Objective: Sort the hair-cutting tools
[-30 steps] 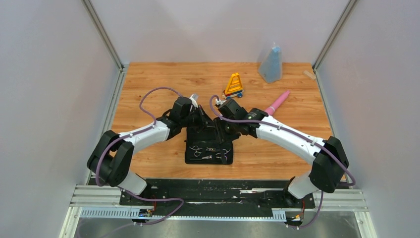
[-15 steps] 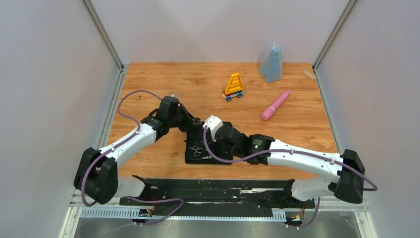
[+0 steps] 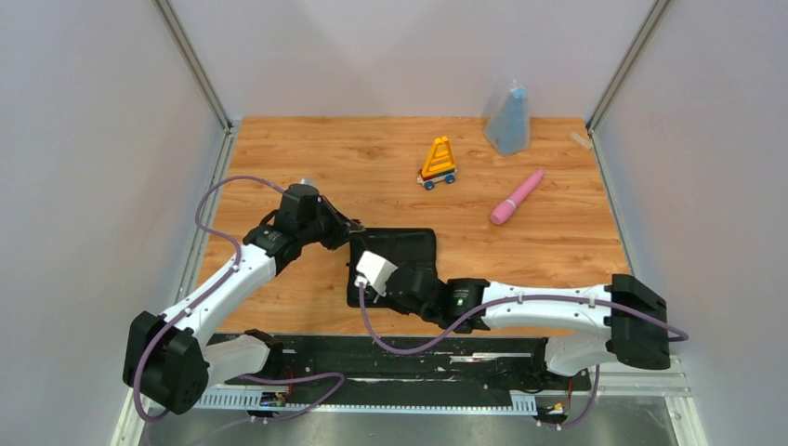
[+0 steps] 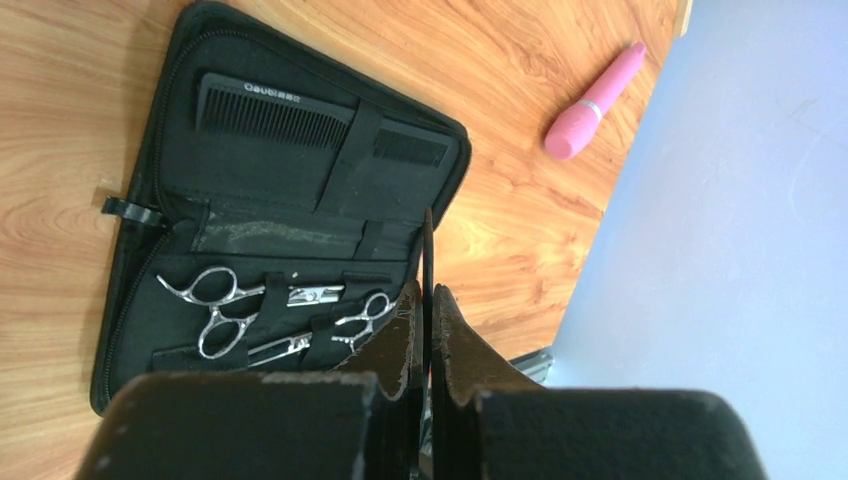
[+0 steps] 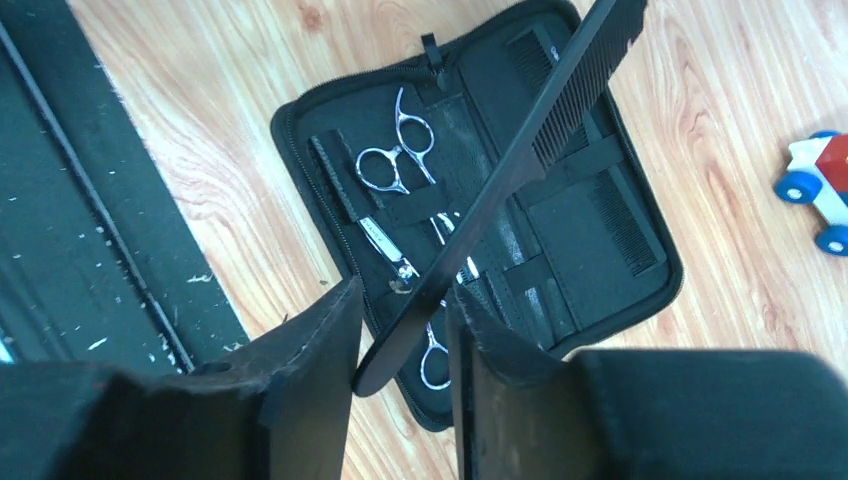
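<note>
A black zip case [image 3: 413, 246] lies open on the wooden table. In the left wrist view it [image 4: 260, 185] holds a black comb [image 4: 275, 110] under a strap and two silver scissors [image 4: 215, 300] [image 4: 365, 315]. My right gripper [image 5: 400, 290] is partly open around the handle end of a black tail comb [image 5: 520, 150] that is slanted above the case [image 5: 300, 110]. My left gripper [image 4: 427, 290] is shut on a thin black strip [image 4: 428, 240] seen edge-on; I cannot tell what the strip is. In the top view the left gripper [image 3: 351, 230] is at the case's far left corner and the right gripper [image 3: 364, 279] at its near left corner.
A yellow-orange wheeled toy [image 3: 439, 163] and a pink wand [image 3: 517, 197] lie beyond the case on the right. A blue bag [image 3: 509, 121] stands at the back right. The black base rail [image 5: 60, 250] runs along the near edge.
Both grippers have left the spot above the case's far half. The right arm swung to the near left. The left arm pulled back to the left.
</note>
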Robot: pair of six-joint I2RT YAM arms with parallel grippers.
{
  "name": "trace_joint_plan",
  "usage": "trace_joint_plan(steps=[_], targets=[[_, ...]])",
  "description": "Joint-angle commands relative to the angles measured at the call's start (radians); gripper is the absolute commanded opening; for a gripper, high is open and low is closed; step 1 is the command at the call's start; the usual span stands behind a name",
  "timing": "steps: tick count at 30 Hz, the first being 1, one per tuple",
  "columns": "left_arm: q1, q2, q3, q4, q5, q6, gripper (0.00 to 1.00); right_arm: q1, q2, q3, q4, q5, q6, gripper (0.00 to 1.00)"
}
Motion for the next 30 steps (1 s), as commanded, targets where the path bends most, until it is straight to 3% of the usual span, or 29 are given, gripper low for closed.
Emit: trace_joint_plan(steps=[1,3,5,7,8,10,14,16,21,25,30], targets=[[0.006,-0.032,-0.006,0.0,-0.003,-0.03,0.0,0.01,0.084,0.029,0.088,0.123,-0.055,0.27],[0.006,-0.039,-0.008,0.0,0.0,-0.032,0.0,0.01,0.117,0.042,0.088,0.175,-0.055,0.14],[0.008,-0.052,-0.012,-0.004,-0.01,-0.029,0.08,0.01,0.129,0.047,0.088,0.216,-0.054,0.01],[0.014,-0.07,-0.014,-0.013,-0.028,-0.01,0.23,0.007,0.116,0.039,0.085,0.215,-0.048,0.0],[0.019,-0.084,-0.013,-0.015,-0.035,-0.001,0.37,0.002,0.094,0.029,0.084,0.201,-0.041,0.0],[0.03,-0.109,-0.008,-0.03,-0.056,0.038,0.5,-0.018,0.052,0.013,0.073,0.15,-0.018,0.0],[0.062,-0.17,0.015,-0.049,-0.086,0.15,0.68,-0.089,-0.068,-0.031,0.049,-0.021,0.026,0.0],[0.071,-0.193,0.043,-0.054,-0.104,0.302,0.77,-0.16,-0.139,-0.053,0.031,-0.173,0.054,0.0],[0.082,-0.233,0.143,-0.089,0.0,0.615,0.84,-0.424,-0.315,-0.114,0.003,-0.639,0.098,0.0],[0.082,-0.272,0.174,-0.098,0.133,0.777,0.9,-0.592,-0.397,-0.134,-0.005,-0.868,0.131,0.0],[0.082,-0.287,0.2,-0.108,0.277,0.912,0.91,-0.683,-0.428,-0.125,-0.003,-1.107,0.166,0.0]])
